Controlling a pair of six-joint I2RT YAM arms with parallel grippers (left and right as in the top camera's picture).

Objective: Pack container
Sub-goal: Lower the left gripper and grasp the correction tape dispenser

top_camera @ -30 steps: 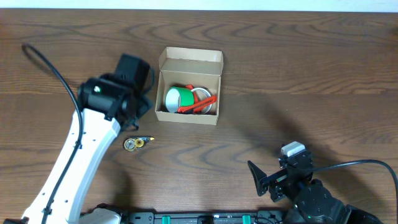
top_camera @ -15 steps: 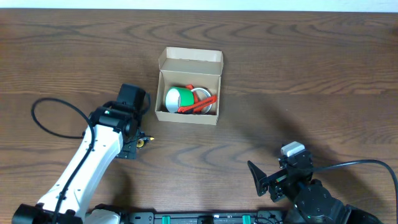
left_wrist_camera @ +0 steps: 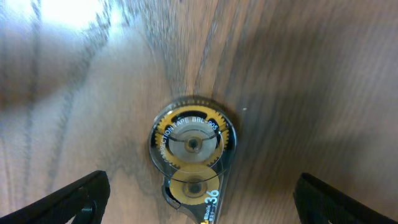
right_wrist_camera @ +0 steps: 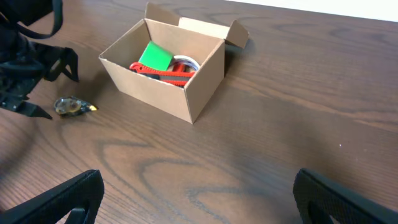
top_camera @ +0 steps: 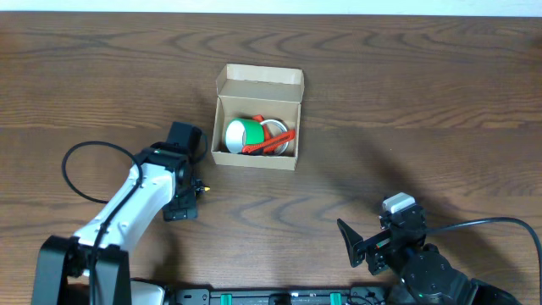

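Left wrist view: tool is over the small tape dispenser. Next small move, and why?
Probably lower the left tool straight down around the tape dispenser. The tool is open and straddles it without touching, the dispenser lies flat on the table, roughly centred, and it is outside the cardboard box, so grasping it seems next.

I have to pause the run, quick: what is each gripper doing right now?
Left gripper: open, empty, poised over the tape dispenser.
Right gripper: open, holding nothing.
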